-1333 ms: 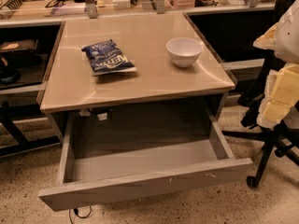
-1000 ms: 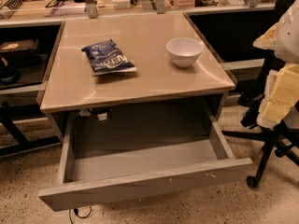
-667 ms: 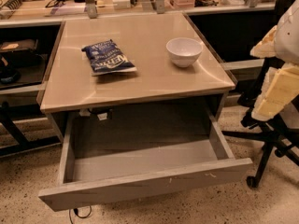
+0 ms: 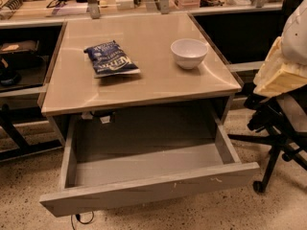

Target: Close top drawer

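Observation:
The top drawer is a wide, deep grey box under the tan tabletop. It stands pulled far out toward me and its inside is empty. Its flat front panel has small white scuffs near the right end. My gripper, a cream part below the white arm, hangs at the right edge of the view. It is well higher than the tabletop, above and to the right of the drawer, and touches nothing.
A blue chip bag and a white bowl lie on the tabletop. A black office chair stands on the floor right of the drawer. A cluttered counter runs along the back.
The gripper at the right edge has partly closed. The drawer has not moved.

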